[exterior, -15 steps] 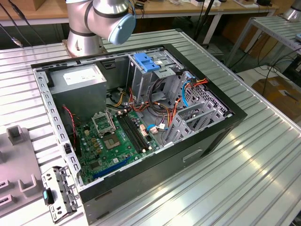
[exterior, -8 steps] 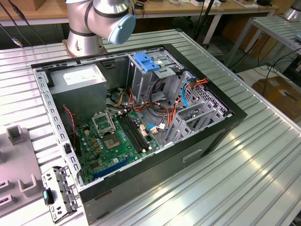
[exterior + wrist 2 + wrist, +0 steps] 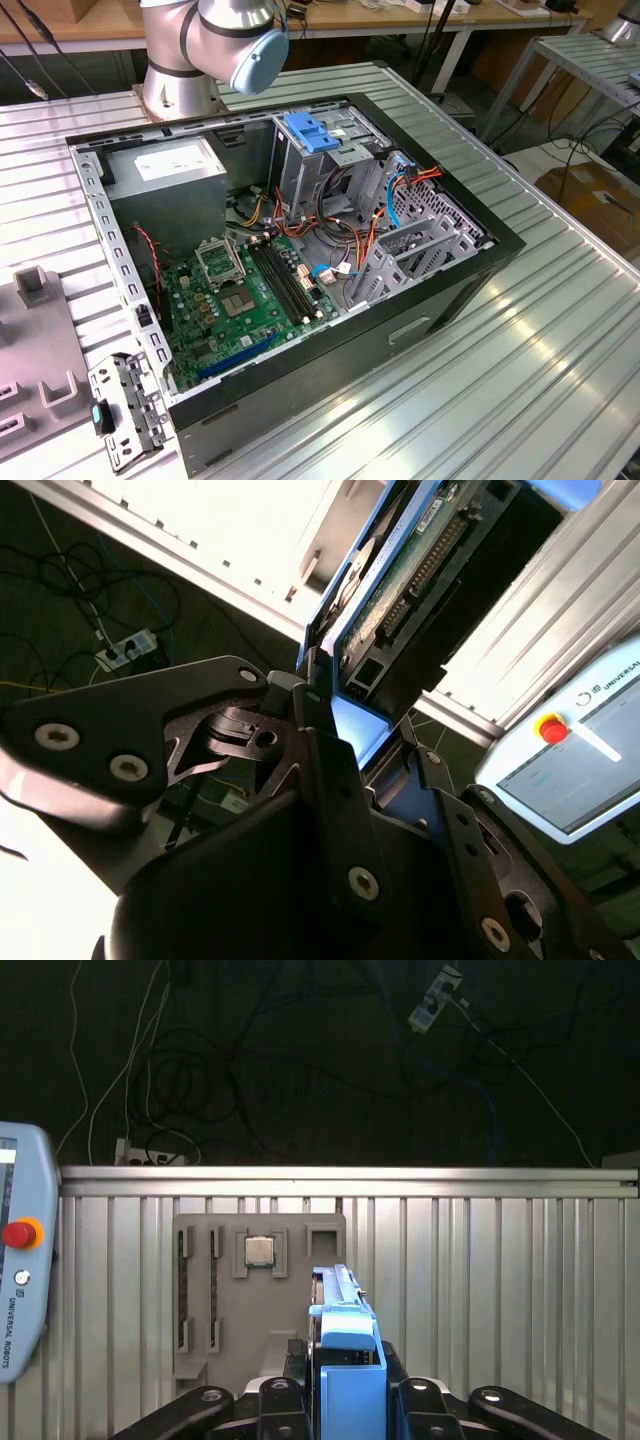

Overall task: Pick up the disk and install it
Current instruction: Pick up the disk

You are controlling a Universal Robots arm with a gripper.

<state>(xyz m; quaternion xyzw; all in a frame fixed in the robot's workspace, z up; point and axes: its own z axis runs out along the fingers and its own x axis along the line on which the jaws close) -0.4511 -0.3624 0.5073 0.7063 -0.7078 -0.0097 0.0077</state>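
Closest to my lens were the hand's (image 3: 345,1400) black bolted linkages, pinched on the disk (image 3: 340,1305) edge-on, so I saw mostly its glossy blue plastic carrier. The second wrist view gave me its green circuit-board side and connector row (gripped at the carrier end, prob. to leave the far end free). It pointed down at the ribbed aluminium surface (image 3: 500,1280), by a matte grey fixture (image 3: 205,1300) w/ a square chip (image 3: 260,1251); it was well clear of it. The open PC case (image 3: 400,330), w/ its metal drive cage (image 3: 300,175) and blue latch (image 3: 310,133), sat elsewhere, install not yet done.
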